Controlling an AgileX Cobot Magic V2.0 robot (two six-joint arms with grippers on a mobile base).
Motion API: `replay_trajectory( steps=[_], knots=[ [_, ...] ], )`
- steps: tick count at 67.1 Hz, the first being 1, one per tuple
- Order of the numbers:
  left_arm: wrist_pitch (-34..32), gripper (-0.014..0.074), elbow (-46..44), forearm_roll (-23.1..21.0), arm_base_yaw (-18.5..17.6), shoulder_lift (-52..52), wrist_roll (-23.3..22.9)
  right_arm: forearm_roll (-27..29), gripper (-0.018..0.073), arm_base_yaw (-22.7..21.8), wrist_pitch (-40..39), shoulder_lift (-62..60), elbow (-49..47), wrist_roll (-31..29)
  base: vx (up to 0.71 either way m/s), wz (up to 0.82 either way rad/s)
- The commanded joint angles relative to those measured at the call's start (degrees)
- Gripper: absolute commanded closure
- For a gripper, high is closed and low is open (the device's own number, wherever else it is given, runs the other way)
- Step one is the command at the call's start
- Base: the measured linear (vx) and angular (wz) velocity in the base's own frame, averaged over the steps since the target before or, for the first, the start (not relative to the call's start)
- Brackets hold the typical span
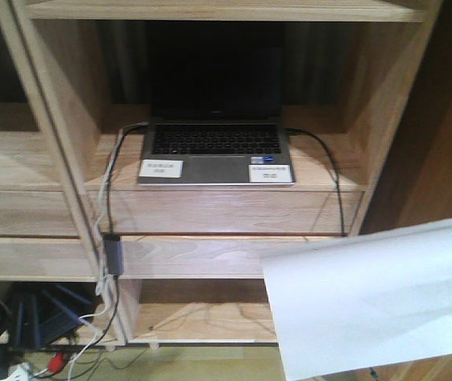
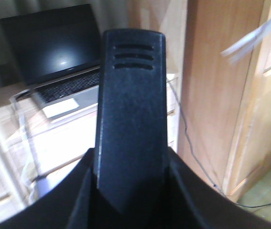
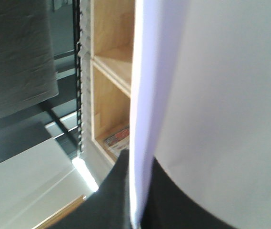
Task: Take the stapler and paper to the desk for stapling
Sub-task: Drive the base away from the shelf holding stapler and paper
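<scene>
The stapler (image 2: 133, 119), black and long, fills the middle of the left wrist view, standing up out of my left gripper (image 2: 133, 191), whose jaws are shut against its sides. The paper (image 1: 376, 302) is a white sheet hanging in the air at the lower right of the front view. My right gripper (image 3: 137, 191) is shut on the paper (image 3: 221, 95), seen nearly edge-on in the right wrist view. A blurred strip of the paper (image 2: 254, 38) also shows at the upper right of the left wrist view. The desk is out of view.
A wooden shelf unit (image 1: 233, 210) stands straight ahead with an open laptop (image 1: 214, 119) in one bay and cables (image 1: 106, 262) hanging down its left side. A brown wooden door (image 1: 440, 119) is on the right. Shelf compartments (image 3: 111, 71) hold a printed booklet (image 3: 117, 138).
</scene>
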Motion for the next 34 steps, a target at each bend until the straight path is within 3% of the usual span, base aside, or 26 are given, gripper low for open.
replay_trajectory(
  steps=[1,18,34],
  knots=[
    [-6.8,0.0603,-1.7,-1.2,-0.1,0.7,-0.3,0.4,0.0561,0.0,-3.2,0.4,0.1,-0.2,-0.06,0.23],
    [-6.8,0.0603,-1.7,-1.2,-0.1,0.7,-0.3,0.4,0.0561,0.0,-3.3,0.4,0.1,-0.2,-0.06,0.39],
    [-6.8,0.0603,-1.7,-1.2,-0.1,0.7,-0.3,0.4,0.0561,0.0,-3.4,0.4,0.1,-0.2,-0.04,0.75]
  ],
)
